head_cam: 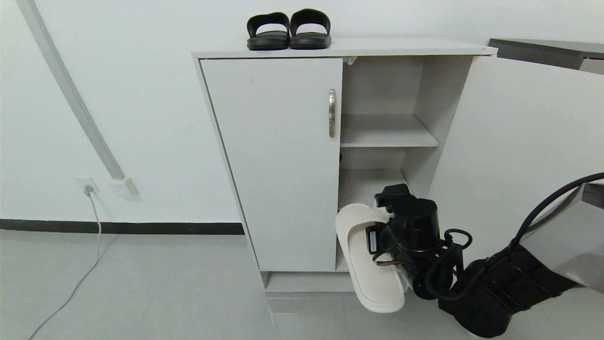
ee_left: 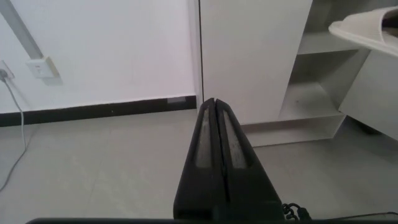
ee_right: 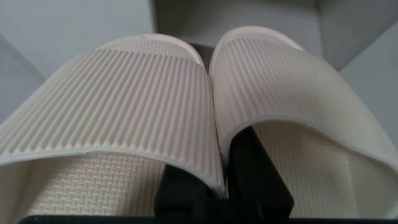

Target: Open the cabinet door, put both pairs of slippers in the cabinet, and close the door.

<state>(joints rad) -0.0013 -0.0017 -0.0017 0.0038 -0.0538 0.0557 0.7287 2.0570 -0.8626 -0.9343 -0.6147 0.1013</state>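
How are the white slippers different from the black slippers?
The black slippers sit flat on top of the cabinet; the white slippers hang tilted before its open side. The black slippers are untouched; the white slippers are clamped by the jaws of the right gripper. Both are open-toed pairs.

Bright, even, soft light falls from above. The open cabinet [head_cam: 269, 165] is a little shaded inside, and its metal handle [head_cam: 331, 113] carries a small glint. Straight edges lean outward near the head view's sides.
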